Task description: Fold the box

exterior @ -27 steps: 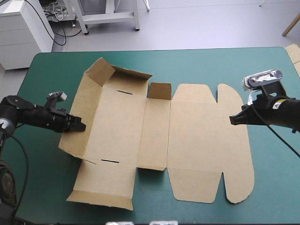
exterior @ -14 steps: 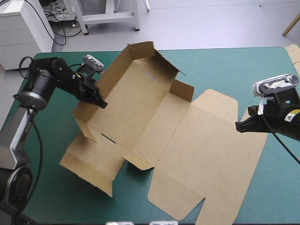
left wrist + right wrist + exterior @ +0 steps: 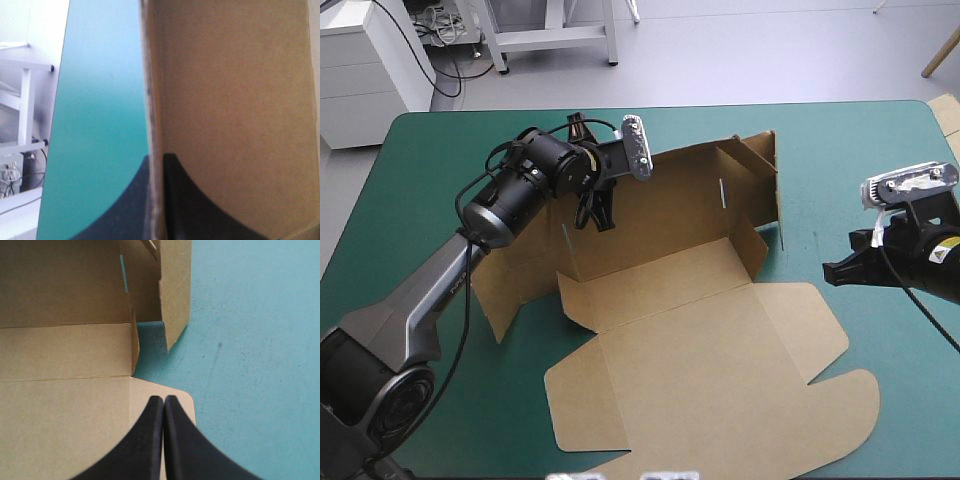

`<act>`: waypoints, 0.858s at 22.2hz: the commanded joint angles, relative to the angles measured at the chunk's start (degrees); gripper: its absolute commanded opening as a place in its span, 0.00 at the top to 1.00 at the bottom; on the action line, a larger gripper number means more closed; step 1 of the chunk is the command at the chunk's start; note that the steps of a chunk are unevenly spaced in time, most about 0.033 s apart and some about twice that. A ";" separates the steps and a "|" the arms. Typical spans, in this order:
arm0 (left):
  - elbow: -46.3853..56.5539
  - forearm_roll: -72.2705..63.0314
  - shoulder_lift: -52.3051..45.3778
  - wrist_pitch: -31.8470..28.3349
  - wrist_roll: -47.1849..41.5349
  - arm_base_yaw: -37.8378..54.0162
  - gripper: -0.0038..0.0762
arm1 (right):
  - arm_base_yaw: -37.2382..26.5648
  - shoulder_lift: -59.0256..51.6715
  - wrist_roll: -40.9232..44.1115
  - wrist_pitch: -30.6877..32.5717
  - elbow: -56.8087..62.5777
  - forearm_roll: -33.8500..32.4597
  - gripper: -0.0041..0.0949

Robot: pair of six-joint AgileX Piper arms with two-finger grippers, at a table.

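The brown box lies partly raised at the middle of the table. Its long wall stands upright on the far side, with a side flap up at its right end. The lid panel lies flat toward the near edge. My left gripper is shut on the top edge of that long wall; in the left wrist view its tips pinch the board. My right gripper is shut and empty, just right of the box. In the right wrist view it hovers over the lid's corner.
The teal-green cover shows around the box. A strip of pale board sticks in at the table's far right corner. The lid's rounded flap reaches close to the near edge.
My left gripper has swung toward the far middle with the wall in its hold, turning the whole box and standing the long wall upright. The right gripper has hardly moved.
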 commanded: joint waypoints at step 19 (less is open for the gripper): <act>22.45 12.12 -13.58 -30.05 5.87 -8.30 0.96 | -0.49 -0.81 1.62 -4.61 -1.40 0.35 0.98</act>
